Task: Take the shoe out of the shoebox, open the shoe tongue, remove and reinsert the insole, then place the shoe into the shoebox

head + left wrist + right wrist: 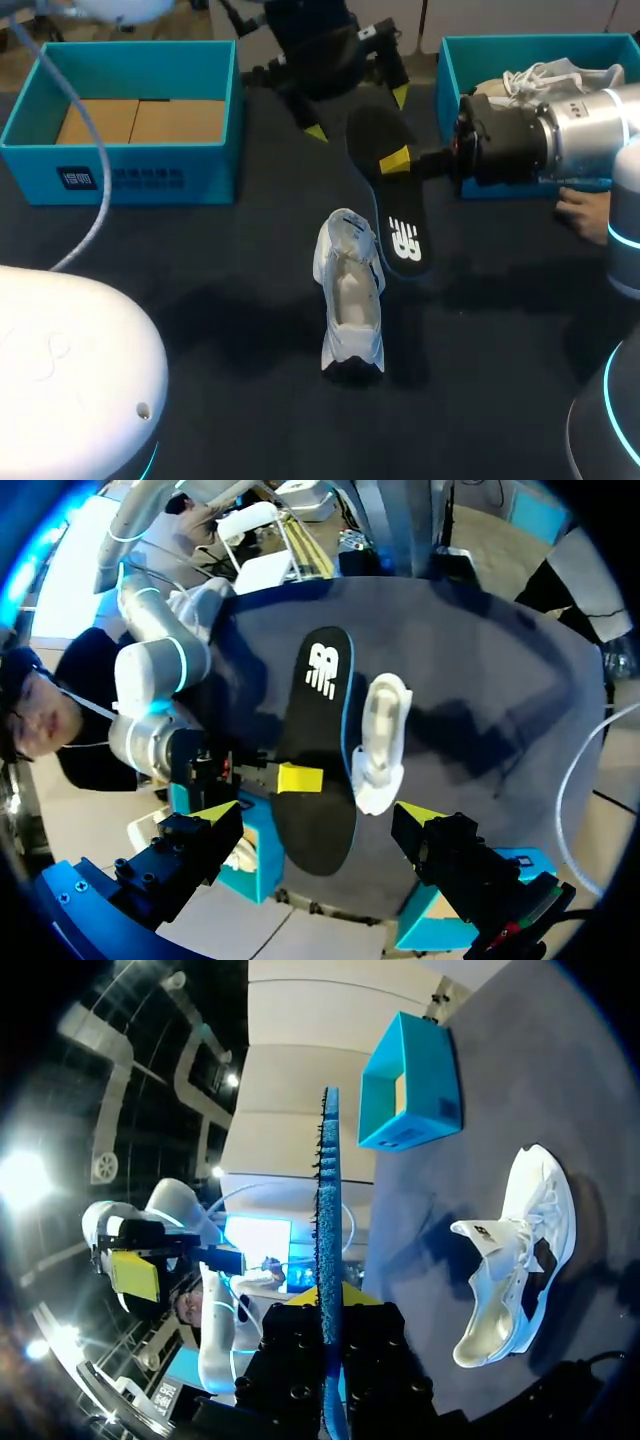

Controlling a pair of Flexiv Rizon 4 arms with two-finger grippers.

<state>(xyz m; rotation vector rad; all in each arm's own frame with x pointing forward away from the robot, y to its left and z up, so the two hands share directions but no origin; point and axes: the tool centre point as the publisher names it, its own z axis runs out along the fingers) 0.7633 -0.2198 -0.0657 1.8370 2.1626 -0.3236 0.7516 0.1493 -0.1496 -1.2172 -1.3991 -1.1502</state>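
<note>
Got the right pincer (pixel 396 160) clamped on the black insole (pixel 405 245), heel end just beside the white shoe (pixel 350 295) sitting sole-down on the tabletop (pixel 230 300). Also got the left pincer (pixel 357 113) spread wide, hovering over the insole's toe end, blue shoebox (pixel 120 180) well apart.

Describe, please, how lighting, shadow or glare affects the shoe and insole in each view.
Head view: the white shoe is bright, the black insole nearly merges with the dark table. Left wrist view: a soft shadow lies beside the shoe. Right wrist view: lamps glare beyond the table; the shoe is evenly lit.
</note>
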